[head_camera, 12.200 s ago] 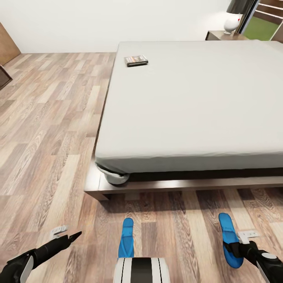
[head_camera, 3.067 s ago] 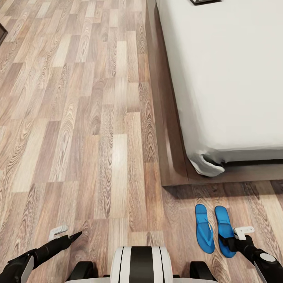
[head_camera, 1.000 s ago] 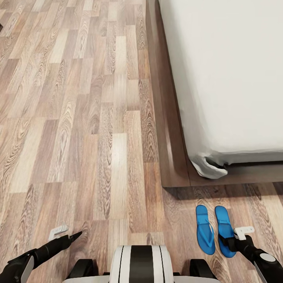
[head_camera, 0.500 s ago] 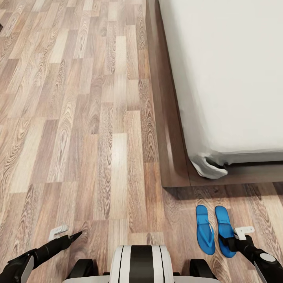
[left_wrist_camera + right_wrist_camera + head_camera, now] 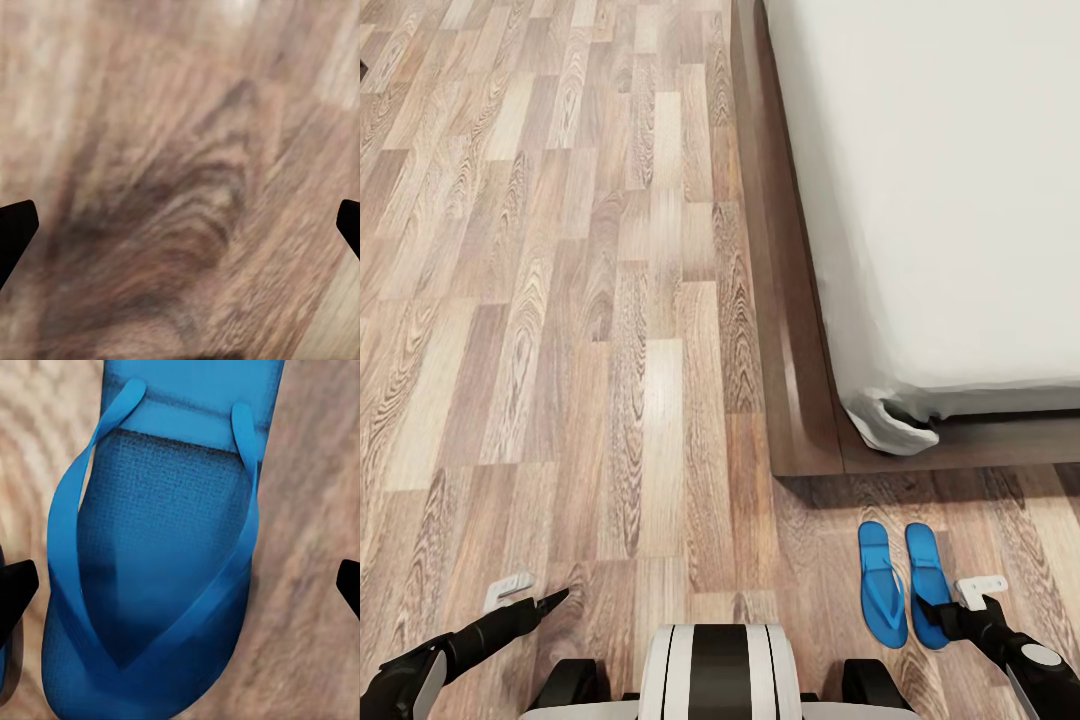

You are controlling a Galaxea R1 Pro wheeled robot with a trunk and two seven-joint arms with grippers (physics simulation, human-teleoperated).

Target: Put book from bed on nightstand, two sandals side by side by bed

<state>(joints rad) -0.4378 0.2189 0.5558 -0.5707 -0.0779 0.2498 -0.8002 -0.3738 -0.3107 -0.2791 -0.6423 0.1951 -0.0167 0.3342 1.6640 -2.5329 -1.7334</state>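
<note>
Two bright blue sandals lie side by side on the plank floor just off the corner of the bed (image 5: 800,440), the left sandal (image 5: 882,585) and the right sandal (image 5: 925,575) nearly parallel. My right gripper (image 5: 960,603) hangs open right over the right sandal (image 5: 165,570), and its dark fingertips (image 5: 15,589) stand wide on either side of the sole without touching it. Over bare floor at the lower left, my left gripper (image 5: 528,594) is open and holds nothing. The pale mattress (image 5: 940,180) shows no book on the part in sight. The book and the nightstands are out of view.
Wood-plank floor (image 5: 560,300) stretches wide to the left of the bed. The dark platform frame juts out beyond the mattress along its side and foot. My own white and black trunk (image 5: 718,670) sits at the lower middle.
In the last second the right sandal has ended up a touch closer to the left one, and my right gripper has stayed in place. The left arm has stayed put.
</note>
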